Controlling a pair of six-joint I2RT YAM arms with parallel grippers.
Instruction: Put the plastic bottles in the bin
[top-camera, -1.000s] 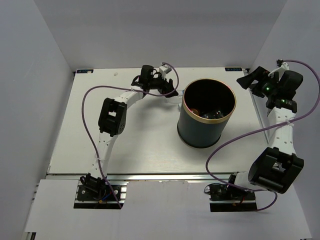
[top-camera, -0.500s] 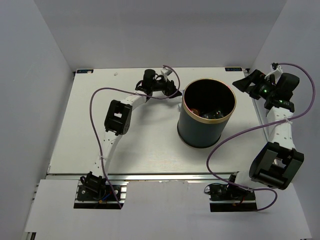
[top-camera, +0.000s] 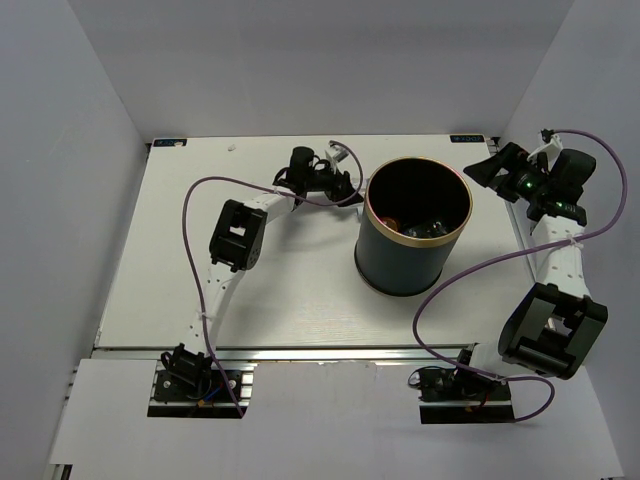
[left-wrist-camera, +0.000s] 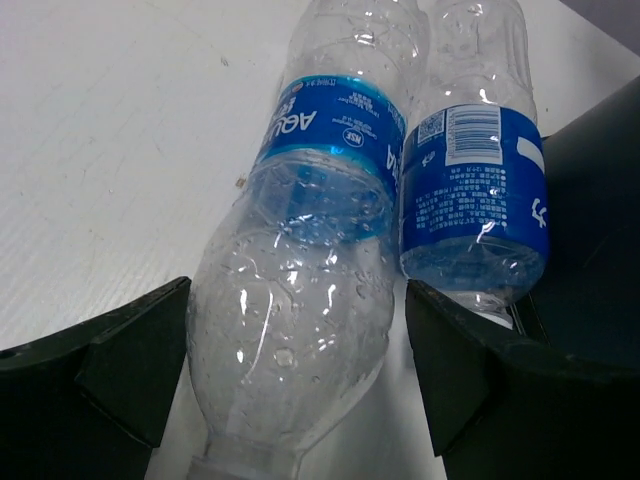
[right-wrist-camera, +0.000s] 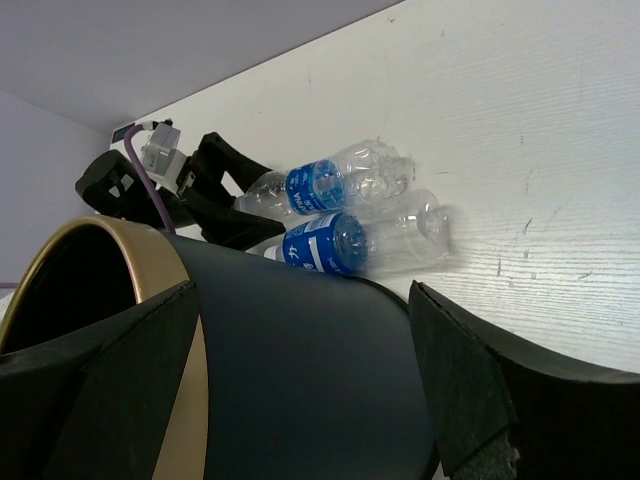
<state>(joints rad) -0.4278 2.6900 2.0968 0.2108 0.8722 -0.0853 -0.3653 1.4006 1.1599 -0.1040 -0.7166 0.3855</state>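
Observation:
Two clear plastic bottles with blue labels lie side by side on the white table, just left of the bin. In the left wrist view the nearer bottle (left-wrist-camera: 300, 290) lies between my left gripper's (left-wrist-camera: 298, 300) open jaws. The second bottle (left-wrist-camera: 470, 190) rests against the bin's black wall (left-wrist-camera: 590, 200). Both also show in the right wrist view, the first bottle (right-wrist-camera: 330, 185) and the second bottle (right-wrist-camera: 340, 242). The black bin (top-camera: 378, 255) with its gold rim stands on the right half of the table. My left gripper (top-camera: 345, 188) is at its left side. My right gripper (top-camera: 485, 165) hovers open and empty right of the rim, facing the bin (right-wrist-camera: 300, 380).
Inside the bin an orange item (top-camera: 392, 222) and a dark-labelled bottle (top-camera: 432, 230) lie on the bottom. White enclosure walls stand close behind and beside the table. Purple cables loop off both arms.
My left gripper has turned and shifted right toward the bin's left side. My right gripper has moved a little left toward the bin's rim.

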